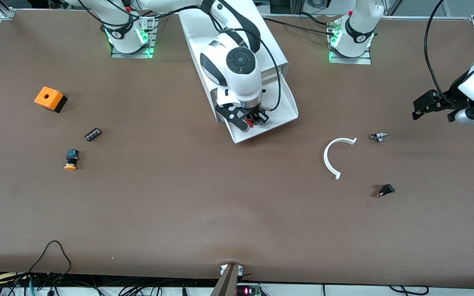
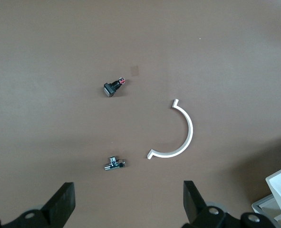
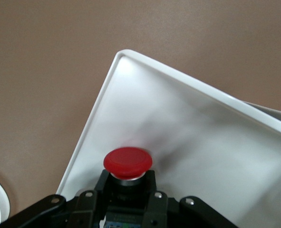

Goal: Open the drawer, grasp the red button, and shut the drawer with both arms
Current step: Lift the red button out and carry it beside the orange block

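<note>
With the drawer (image 1: pixel 280 107) pulled out of the white cabinet (image 1: pixel 220 37), the right tool (image 1: pixel 250 119) sits over the open tray, and it's pinching the button (image 3: pixel 128 163) by its dark body, red cap sticking out past the fingertips. In the right wrist view the button looks like it's a bit above the drawer's white floor, close to one of the rim's corners.

The left arm is just waiting out at its own end of the counter (image 1: pixel 204 213). Its left tool (image 1: pixel 432 107) hangs in the air with the fingers (image 2: pixel 64 202) spread wide, nothing between them.

Loose stuff on the counter: a white C-shaped ring (image 1: pixel 335 158), a small silver metal part (image 1: pixel 378 137) beside it toward the left arm's end, and a little black part with a red tip (image 1: pixel 385 190) nearer the front camera.

Over at the right arm's end there's an orange box (image 1: pixel 49 98) with a hole on top, a small dark block (image 1: pixel 93 134), and a yellow-orange capped button (image 1: pixel 71 159) lying on its side.
</note>
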Controlling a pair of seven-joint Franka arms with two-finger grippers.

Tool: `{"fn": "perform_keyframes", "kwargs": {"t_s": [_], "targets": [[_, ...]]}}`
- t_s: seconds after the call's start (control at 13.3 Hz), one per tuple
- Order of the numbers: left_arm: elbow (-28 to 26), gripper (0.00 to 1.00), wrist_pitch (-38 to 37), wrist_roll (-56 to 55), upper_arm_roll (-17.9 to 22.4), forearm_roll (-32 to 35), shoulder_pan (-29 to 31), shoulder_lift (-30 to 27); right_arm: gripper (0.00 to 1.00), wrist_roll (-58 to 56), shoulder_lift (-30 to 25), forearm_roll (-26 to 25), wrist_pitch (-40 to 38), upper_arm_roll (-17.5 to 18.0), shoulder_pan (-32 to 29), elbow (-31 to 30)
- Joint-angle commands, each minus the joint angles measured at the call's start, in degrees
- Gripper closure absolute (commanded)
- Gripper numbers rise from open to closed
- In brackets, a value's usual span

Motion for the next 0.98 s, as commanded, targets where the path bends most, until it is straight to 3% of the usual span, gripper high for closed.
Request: {"fn": "perform_keyframes", "kwargs": {"t_s": [0.0, 0.3, 0.75, 0.9], "targets": [[0.25, 0.00, -0.31, -0.35, 0.25, -0.79, -0.17, -0.11, 0.92, 0.12, -1.52, 0.06, -0.94, 0.18, -0.56, 0.62], [0.25, 0.00, -0.14, -0.35, 0.16, -0.88, -0.17, -0.02, 0.92, -1.36, -5.29, 0.67, -4.10, 0.44, -3.71, 0.89], [0.08, 0.00, -0.31, -0.35, 0.25, -0.53, -0.08, -0.02, 0.92, -19.35, -14.17, 3.31, -17.27, 6.58, -19.87, 0.36], [-0.01, 0.00, -0.31, -0.35, 0.43, -0.61, 0.27, 0.16, 0.92, -28.13, -16.37, 4.88, -20.01, 6.77, -24.71, -1.47]]}}
